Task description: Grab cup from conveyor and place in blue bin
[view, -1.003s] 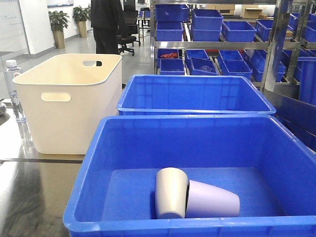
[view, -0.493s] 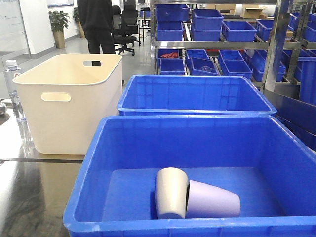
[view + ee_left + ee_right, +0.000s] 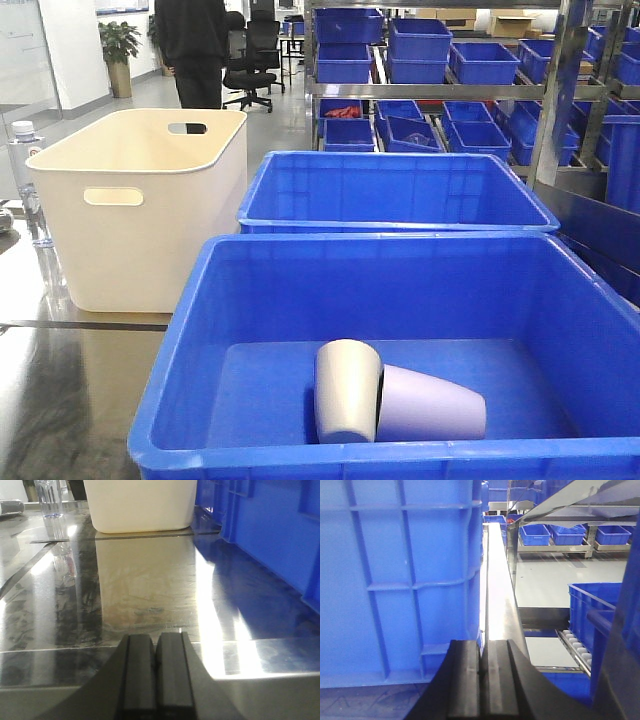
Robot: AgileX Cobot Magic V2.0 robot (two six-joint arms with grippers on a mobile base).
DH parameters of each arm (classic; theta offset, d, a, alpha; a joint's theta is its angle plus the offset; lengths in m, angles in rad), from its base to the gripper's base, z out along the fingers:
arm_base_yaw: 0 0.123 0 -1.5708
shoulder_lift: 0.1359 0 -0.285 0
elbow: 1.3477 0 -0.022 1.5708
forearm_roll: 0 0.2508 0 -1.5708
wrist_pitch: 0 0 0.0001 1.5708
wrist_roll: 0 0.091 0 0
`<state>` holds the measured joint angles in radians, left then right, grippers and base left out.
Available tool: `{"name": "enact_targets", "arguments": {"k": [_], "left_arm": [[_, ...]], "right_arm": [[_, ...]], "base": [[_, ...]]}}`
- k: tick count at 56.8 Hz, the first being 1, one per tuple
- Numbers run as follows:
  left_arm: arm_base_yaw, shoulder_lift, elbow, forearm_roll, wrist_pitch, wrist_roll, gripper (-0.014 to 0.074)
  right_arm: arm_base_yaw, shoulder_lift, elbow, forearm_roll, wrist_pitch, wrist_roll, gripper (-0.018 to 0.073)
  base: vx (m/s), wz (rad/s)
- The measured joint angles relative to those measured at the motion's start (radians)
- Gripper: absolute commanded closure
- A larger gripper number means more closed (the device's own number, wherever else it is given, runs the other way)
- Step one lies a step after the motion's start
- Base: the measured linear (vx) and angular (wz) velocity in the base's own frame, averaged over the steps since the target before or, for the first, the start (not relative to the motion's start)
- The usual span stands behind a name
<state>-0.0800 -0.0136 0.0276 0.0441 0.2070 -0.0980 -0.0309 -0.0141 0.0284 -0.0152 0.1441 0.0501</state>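
The left tool (image 3: 156, 672) sits low over the shiny steel table (image 3: 140, 590), its two dark fingers pressed flat together with nothing between them. Ahead of it stands the cream-white tub (image 3: 141, 505), and off to its right runs the wall of the blue bin (image 3: 270, 530). A clear water bottle (image 3: 50, 500) stands at the far left of the table.

The right tool (image 3: 482, 680) is likewise closed and empty, its fingers meeting along a thin seam. It hangs just beside the ribbed outer wall of the blue bin (image 3: 400, 580), above the narrow steel edge of the table (image 3: 497, 580). To its right the floor drops away to shelves of smaller blue bins (image 3: 555, 532).

From the front, the blue bin (image 3: 180, 340) fills the near part of the view. Two cups lie on their sides on its floor: a grey cup (image 3: 347, 390) with its base towards the camera, and a lilac cup (image 3: 432, 404) touching it on the right, partly tucked behind it. A second blue crate (image 3: 395, 190) stands just behind the bin, with the cream-white tub (image 3: 140, 210) to its left. A person in dark clothes (image 3: 195, 45) stands far back by an office chair (image 3: 250, 60). The conveyor is not visible in any of these views.
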Motion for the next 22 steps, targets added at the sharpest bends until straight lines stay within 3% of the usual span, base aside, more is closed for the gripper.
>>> {"name": "enact_targets", "arguments": {"k": [22], "left_arm": [[0.000, 0.000, 0.000, 0.000, 0.000, 0.000, 0.0600]], "right_arm": [[0.000, 0.000, 0.000, 0.000, 0.000, 0.000, 0.0568]], "base": [[0.00, 0.00]]}}
